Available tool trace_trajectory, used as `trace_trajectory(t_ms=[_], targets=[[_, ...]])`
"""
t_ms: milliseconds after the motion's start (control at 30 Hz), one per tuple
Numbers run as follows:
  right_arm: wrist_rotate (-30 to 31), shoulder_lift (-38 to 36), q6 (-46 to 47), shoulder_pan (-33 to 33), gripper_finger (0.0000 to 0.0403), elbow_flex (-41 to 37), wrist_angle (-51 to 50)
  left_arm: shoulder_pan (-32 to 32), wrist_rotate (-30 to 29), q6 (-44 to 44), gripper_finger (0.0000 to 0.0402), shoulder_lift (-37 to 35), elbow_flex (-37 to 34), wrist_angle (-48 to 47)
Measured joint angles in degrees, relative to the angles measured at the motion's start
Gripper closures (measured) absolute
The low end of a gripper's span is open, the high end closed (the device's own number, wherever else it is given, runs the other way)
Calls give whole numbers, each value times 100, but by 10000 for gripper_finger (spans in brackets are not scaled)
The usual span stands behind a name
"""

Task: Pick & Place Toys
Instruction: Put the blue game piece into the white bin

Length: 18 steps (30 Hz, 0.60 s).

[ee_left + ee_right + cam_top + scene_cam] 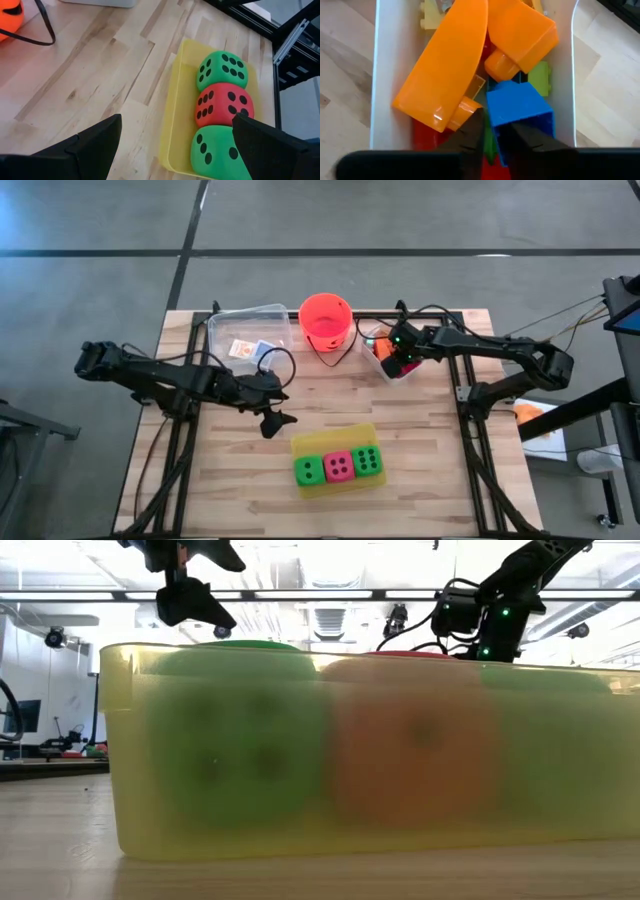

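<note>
Two green foam dice (pixel 309 470) (pixel 367 461) and a pink one (pixel 338 466) sit in a row in the flat yellow tray (pixel 335 438). My left gripper (pixel 272 420) is open and empty above the bare table beside the tray's left end; in the left wrist view (pixel 175 150) the dice (pixel 222 105) lie ahead of it. My right gripper (pixel 395 365) points down into a white bin (pixel 385 75) of plastic bricks: an orange curved piece (pixel 450 60), an orange brick (pixel 525 30) and a blue brick (pixel 517 107). Its fingers are nearly together (pixel 491 142). My right gripper comes from above, pointing down into the bin. A narrow green piece (pixel 490 145) shows in the slit between its two fingers, next to the blue brick's edge. The fingers themselves hide how far it reaches between them. The piece lies among the other bricks in the bin.
An orange-red bucket (pixel 325 320) stands at the far middle, with a black cable looping near it. A clear container (pixel 250 335) holding two small cards is at the far left. In the low view the yellow tray's wall (pixel 360 830) fills the foreground.
</note>
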Motion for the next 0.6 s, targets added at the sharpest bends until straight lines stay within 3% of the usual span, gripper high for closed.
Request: trace_trajectory(t_ms=[300,600], targets=[[-458,-4,-29,11,225,39,-74,0,0,-19,37,0,0,0],[-586,-283,-13,122,182,277,-278,0,-37,409,37,0,0,0]])
